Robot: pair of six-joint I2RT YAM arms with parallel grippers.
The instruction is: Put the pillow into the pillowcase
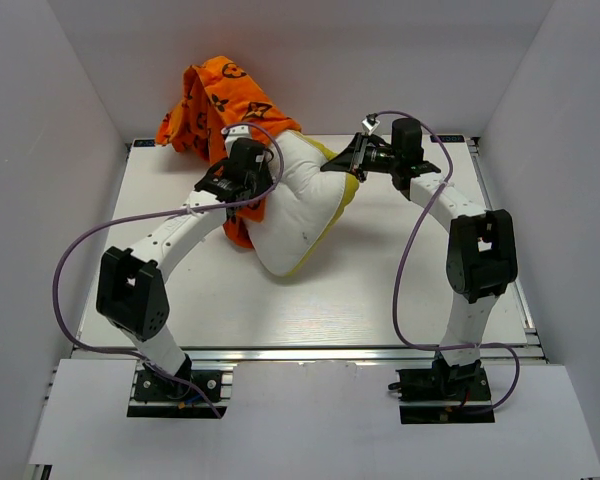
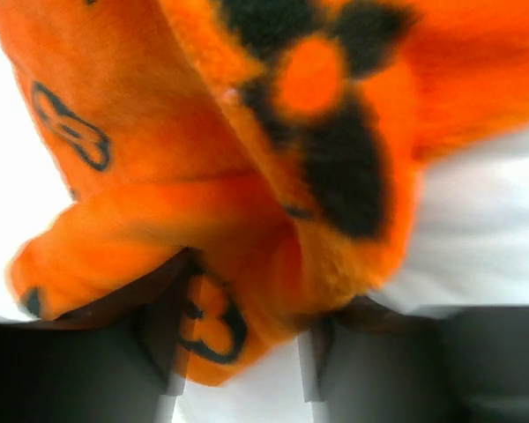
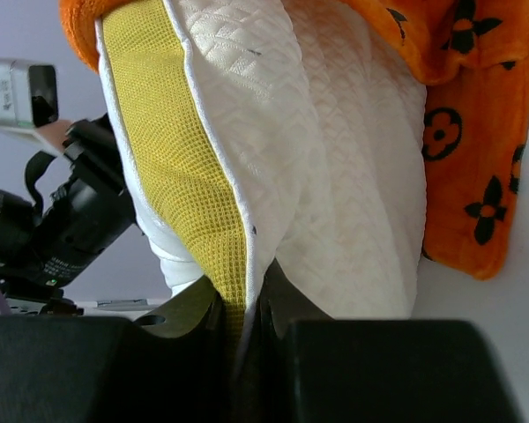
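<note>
Midway through stuffing: the pillow (image 1: 300,205), toward the far edge of the worktop (image 1: 380,300), sits partly inside the orange pillowcase (image 1: 215,100). The left fingers (image 2: 154,344) are closing on its hem and the right fingers (image 3: 286,304) pinch the pillow's yellow edge. Next, the hem probably needs pulling further over.

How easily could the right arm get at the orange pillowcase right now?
Probably not at once: the right gripper is shut on the pillow, whose bulk lies between it and the pillowcase, which the left gripper is closing on.
</note>
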